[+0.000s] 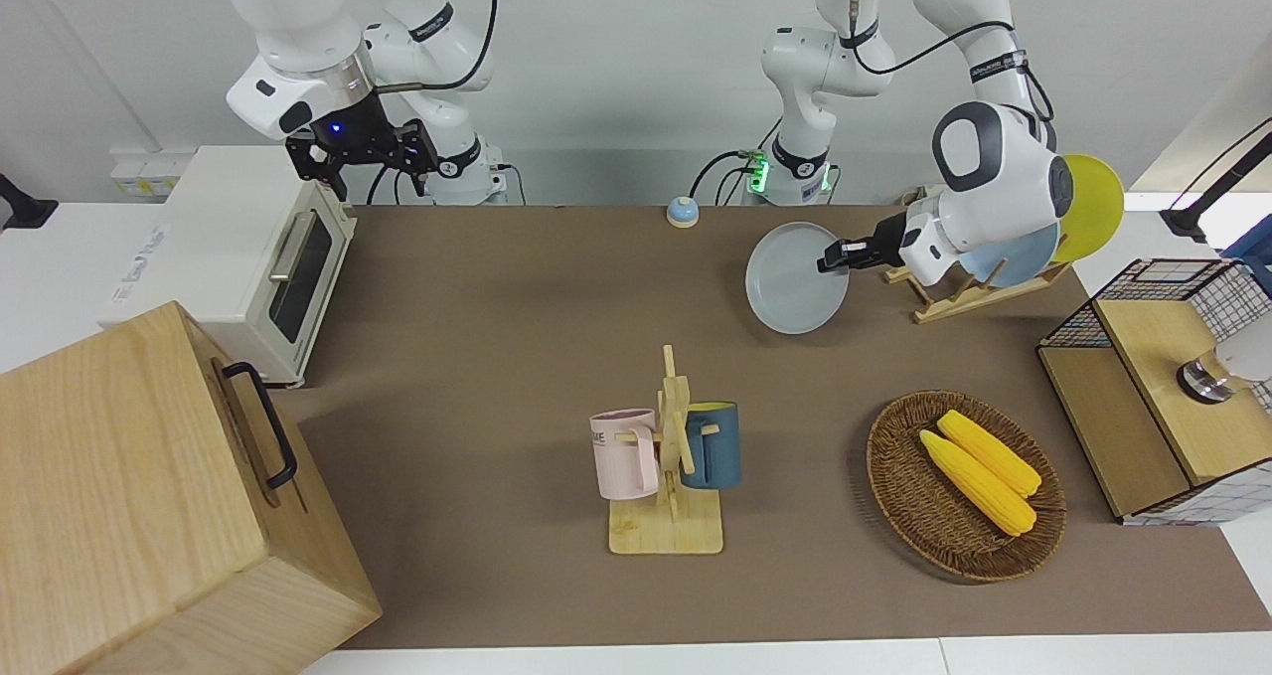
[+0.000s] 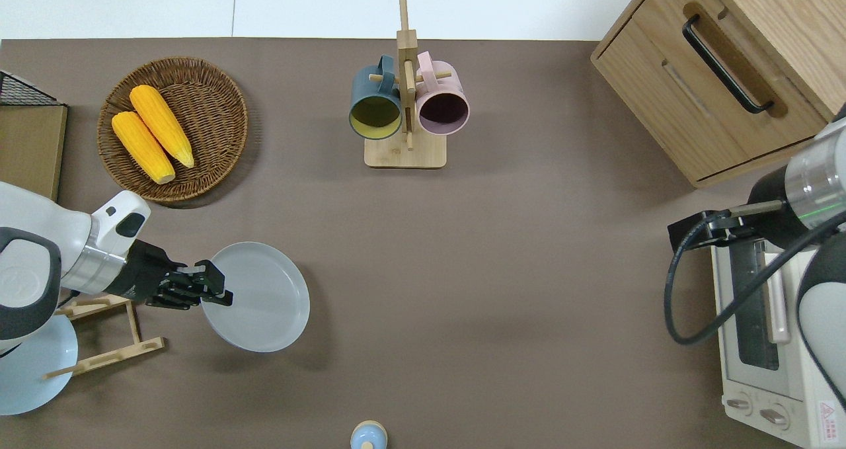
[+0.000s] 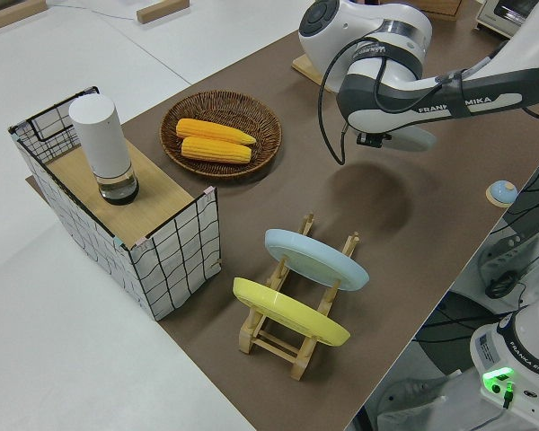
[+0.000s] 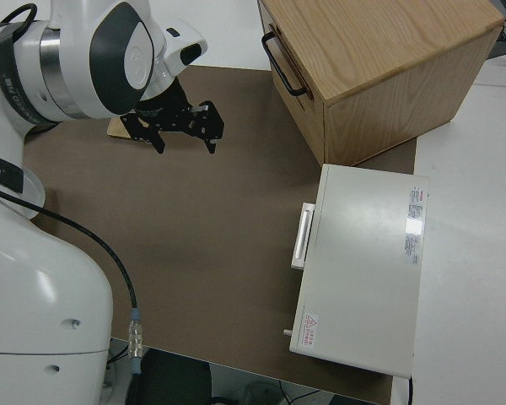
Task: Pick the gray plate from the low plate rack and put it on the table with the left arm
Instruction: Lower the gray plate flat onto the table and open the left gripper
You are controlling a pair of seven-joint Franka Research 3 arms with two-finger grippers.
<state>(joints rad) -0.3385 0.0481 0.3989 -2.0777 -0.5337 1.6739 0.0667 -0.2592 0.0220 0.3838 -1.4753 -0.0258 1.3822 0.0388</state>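
My left gripper (image 1: 833, 254) (image 2: 220, 289) is shut on the rim of the gray plate (image 1: 793, 279) (image 2: 263, 298). It holds the plate tilted in the air over bare table (image 2: 502, 270), beside the low plate rack (image 1: 956, 293) (image 2: 109, 353) (image 3: 298, 334) toward the table's middle. The plate also shows under the arm in the left side view (image 3: 426, 139). The rack holds a light-blue plate (image 3: 314, 258) and a yellow plate (image 3: 289, 311). My right gripper (image 1: 363, 154) (image 4: 184, 128) is open, empty and parked.
A wicker basket (image 1: 886, 456) with two corn cobs and a mug stand (image 1: 671, 456) with two mugs stand farther from the robots. A wire crate (image 1: 1163, 377), a toaster oven (image 1: 248, 248), a wooden cabinet (image 1: 129, 496) and a small blue bell (image 1: 682, 211) are around.
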